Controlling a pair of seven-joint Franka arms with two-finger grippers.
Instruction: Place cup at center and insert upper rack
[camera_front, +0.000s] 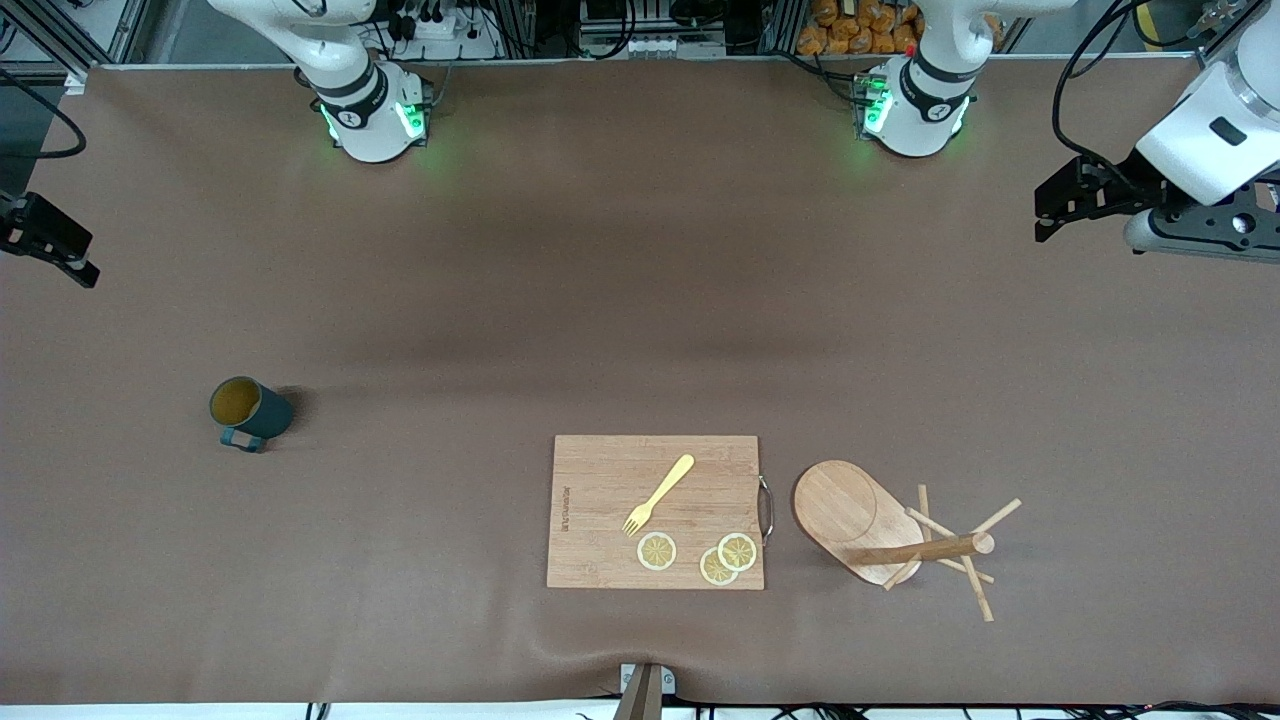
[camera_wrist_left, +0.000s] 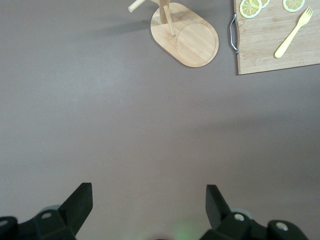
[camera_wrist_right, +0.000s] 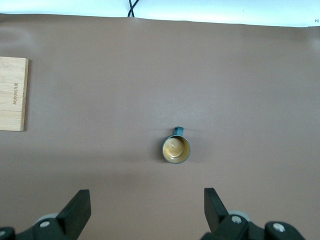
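The cup (camera_wrist_right: 176, 149) stands upright below my right gripper (camera_wrist_right: 145, 210), whose fingers are spread wide and empty, bare table (camera_front: 640, 300) all round it. My left gripper (camera_wrist_left: 149, 207), equally wide and empty, hangs over open table at its own end. Only the front view shows the mug tree (camera_front: 880, 530) whole, standing upright beside the cutting board (camera_front: 600, 500) carrying a yellow fork (camera_front: 658, 494) and lemon slices (camera_front: 700, 555).

Brown table (camera_front: 640, 300) carries 3 items: teal cup (camera_front: 248, 411) upright twd right arm's end, wooden cutting board (camera_front: 600, 490) nr front edge, mug-tree upper rack (camera_front: 880, 525) beside board's handle, standing upright.
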